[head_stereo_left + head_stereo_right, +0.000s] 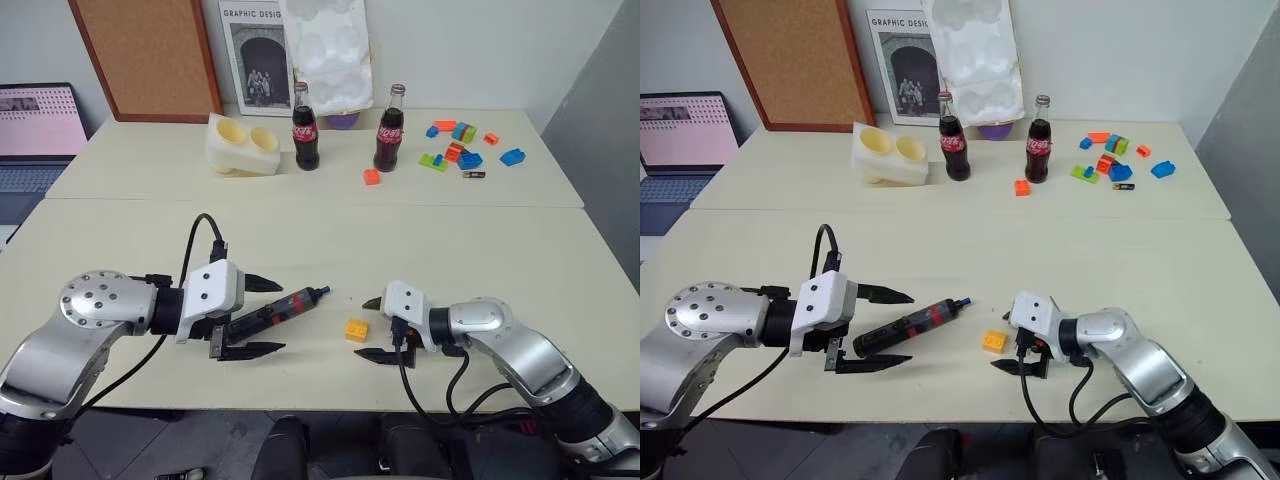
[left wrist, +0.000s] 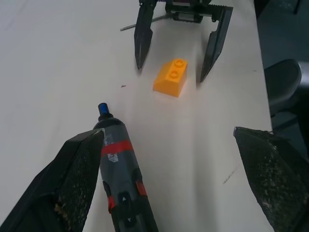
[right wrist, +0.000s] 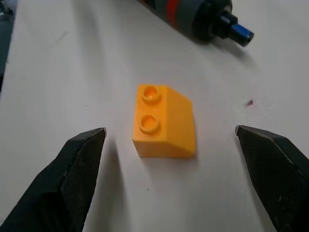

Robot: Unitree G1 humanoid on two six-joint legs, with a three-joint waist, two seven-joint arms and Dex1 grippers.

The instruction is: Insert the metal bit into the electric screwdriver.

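Note:
The electric screwdriver (image 1: pixel 278 309), black with a red band and a blue tip (image 2: pixel 103 108), lies on the cream table. My left gripper (image 1: pixel 262 318) is open above its rear half, the body lying below the fingers and touching neither. My right gripper (image 1: pixel 367 327) faces it, open, with a small orange brick (image 3: pixel 163 121) on the table between its fingertips. The metal bit (image 2: pixel 128 27), a thin grey rod, lies on the table just beside one right finger (image 2: pixel 142 34).
Two cola bottles (image 1: pixel 305 128) (image 1: pixel 389 130), a white foam holder (image 1: pixel 242 146) and scattered coloured bricks (image 1: pixel 458 146) stand at the back of the table. A laptop (image 1: pixel 35 130) sits far left. The table's front edge (image 1: pixel 330 408) runs just below both grippers.

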